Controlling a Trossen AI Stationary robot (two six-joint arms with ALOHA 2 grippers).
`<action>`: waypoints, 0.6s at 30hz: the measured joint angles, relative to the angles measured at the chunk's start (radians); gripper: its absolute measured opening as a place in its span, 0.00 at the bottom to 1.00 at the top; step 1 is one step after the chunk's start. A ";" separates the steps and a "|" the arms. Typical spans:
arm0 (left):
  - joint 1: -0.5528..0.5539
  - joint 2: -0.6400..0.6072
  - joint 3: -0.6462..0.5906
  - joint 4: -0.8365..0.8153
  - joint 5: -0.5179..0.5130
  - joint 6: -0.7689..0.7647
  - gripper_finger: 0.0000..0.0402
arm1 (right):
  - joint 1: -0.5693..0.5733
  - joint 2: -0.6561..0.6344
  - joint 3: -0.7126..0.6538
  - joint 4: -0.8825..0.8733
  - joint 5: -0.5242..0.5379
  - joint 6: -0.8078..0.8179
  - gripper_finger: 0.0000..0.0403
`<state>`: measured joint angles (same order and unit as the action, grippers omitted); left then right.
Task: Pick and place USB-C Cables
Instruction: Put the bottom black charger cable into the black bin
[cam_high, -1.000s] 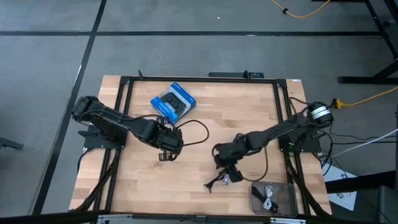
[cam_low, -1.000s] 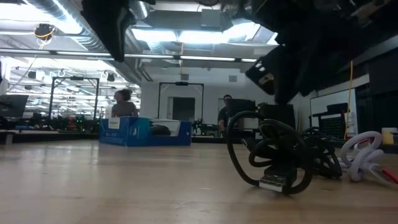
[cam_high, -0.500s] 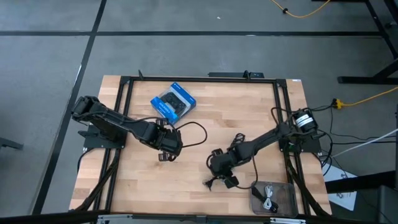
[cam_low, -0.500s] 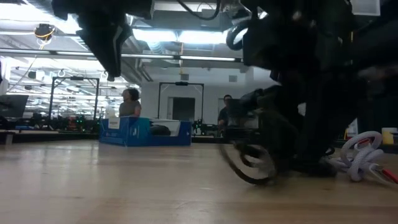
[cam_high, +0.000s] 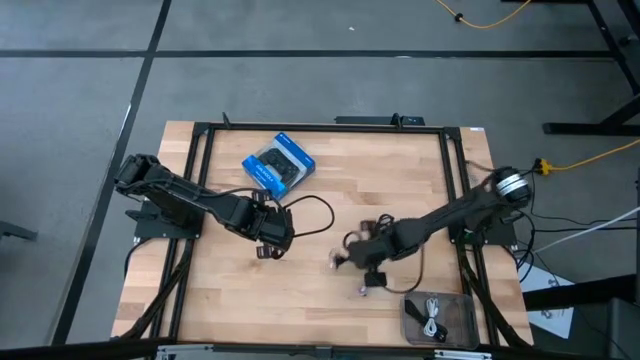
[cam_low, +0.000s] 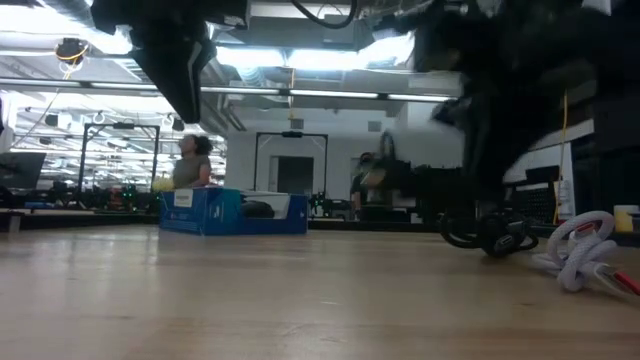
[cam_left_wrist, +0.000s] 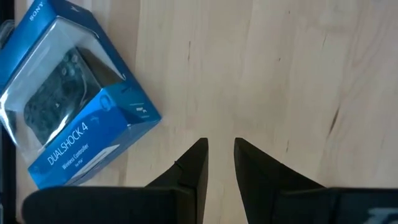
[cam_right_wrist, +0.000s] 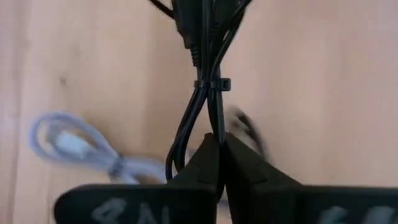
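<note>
My right gripper (cam_high: 362, 258) is over the middle right of the table, shut on a bundled black USB-C cable (cam_right_wrist: 208, 62) bound by a small tie. In the low view the bundle (cam_low: 495, 237) hangs low over the wood. A white-grey cable (cam_high: 432, 318) lies in a clear tray at the near right. Another shows on the bare wood in the right wrist view (cam_right_wrist: 74, 149). A thin black cord (cam_high: 312, 212) loops in the air beside my left gripper (cam_high: 268, 243). My left gripper is a little open and empty (cam_left_wrist: 219, 144), near the blue controller box (cam_high: 279, 167). My right gripper pinches the black bundle's strands (cam_right_wrist: 211, 115) between its two fingers, just beside the tie (cam_right_wrist: 211, 83). The fingers lie along the strands. The bundle hangs from the fingers; I cannot tell whether its lowest loop (cam_low: 495, 245) touches the table.
The clear tray (cam_high: 462, 322) stands at the table's near right corner. The blue box lies flat at the far left. A black frame (cam_high: 320, 128) runs round the table. People stand in the room behind, in the low view (cam_low: 190, 165).
My right gripper has dipped toward the near edge onto the black bundle, then drawn back toward the far right with it. The bundle has left its place on the table near the front edge and now hangs from the gripper.
</note>
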<state>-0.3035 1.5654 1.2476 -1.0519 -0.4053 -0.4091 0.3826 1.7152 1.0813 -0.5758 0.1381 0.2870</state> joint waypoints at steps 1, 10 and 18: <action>0.000 0.000 0.000 -0.001 -0.003 0.000 0.17 | 0.002 -0.040 0.000 -0.050 0.019 0.036 0.02; 0.000 0.000 0.000 0.000 -0.055 0.000 0.17 | 0.199 -0.398 0.001 -0.364 0.125 0.499 0.02; 0.000 0.000 0.000 0.031 -0.058 -0.008 0.17 | 0.533 -0.433 -0.005 -0.421 -0.053 0.684 0.02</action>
<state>-0.3035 1.5658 1.2476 -1.0213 -0.4633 -0.4168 0.9156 1.2824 1.0761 -0.9970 0.0854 0.9706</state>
